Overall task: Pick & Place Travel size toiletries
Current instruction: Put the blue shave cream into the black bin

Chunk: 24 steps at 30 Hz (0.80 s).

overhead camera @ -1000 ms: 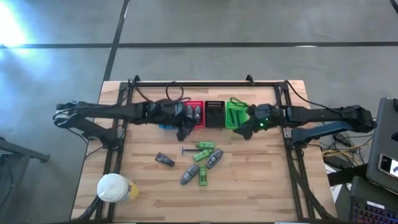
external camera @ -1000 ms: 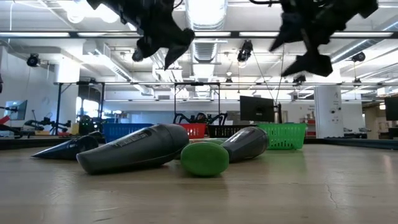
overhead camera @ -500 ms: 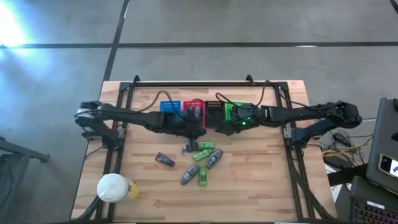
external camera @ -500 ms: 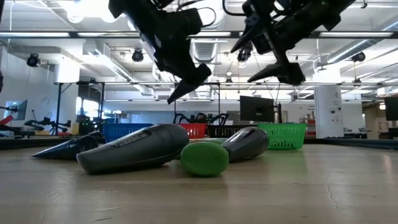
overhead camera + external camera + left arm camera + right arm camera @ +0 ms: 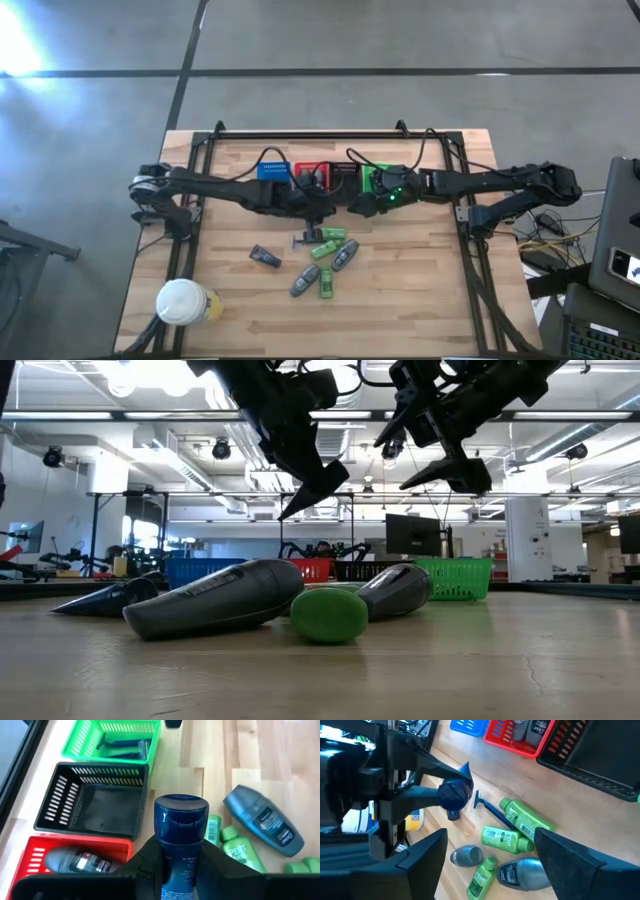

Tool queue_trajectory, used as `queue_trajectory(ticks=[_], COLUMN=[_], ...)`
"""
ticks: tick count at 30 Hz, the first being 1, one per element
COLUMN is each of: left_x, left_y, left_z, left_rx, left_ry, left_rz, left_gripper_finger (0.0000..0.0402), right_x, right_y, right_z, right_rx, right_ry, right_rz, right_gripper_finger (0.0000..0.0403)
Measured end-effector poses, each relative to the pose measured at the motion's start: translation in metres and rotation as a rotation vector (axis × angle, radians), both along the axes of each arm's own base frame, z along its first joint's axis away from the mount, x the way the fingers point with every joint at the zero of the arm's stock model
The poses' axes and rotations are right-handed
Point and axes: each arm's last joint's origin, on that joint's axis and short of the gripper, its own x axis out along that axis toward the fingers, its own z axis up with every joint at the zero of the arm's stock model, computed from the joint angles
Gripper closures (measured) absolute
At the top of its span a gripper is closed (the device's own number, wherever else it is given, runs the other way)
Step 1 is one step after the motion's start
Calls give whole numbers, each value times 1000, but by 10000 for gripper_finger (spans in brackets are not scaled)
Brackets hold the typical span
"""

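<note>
Left hand (image 5: 180, 870) gripping blue bottle (image 5: 179, 840), cap forward

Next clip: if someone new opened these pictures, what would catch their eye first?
Probably the left gripper, shut on a dark blue tube above the table beside the row of baskets; the black basket is empty, while the red basket holds two grey tubes. Next, the loose cluster of green tubes and grey tubes mid-table, with the right gripper open above them.

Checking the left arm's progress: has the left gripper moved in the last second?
Yes. In the high view the left gripper, jaws shut on the blue bottle, has shifted only slightly, staying just below the red basket.
</note>
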Motion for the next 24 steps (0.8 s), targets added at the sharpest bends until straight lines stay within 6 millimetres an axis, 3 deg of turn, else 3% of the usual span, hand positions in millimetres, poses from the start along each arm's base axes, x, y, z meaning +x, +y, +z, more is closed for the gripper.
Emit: queue_trajectory(ticks=[24], left_x=[-1], left_y=[1], left_z=[-1], left_rx=[5], left_ry=[6], left_rz=[0], left_gripper_finger=[321], right_x=[1], right_y=[0], right_z=[0], right_rx=[58], right_ry=[-7], right_rz=[-23], right_gripper_finger=[68])
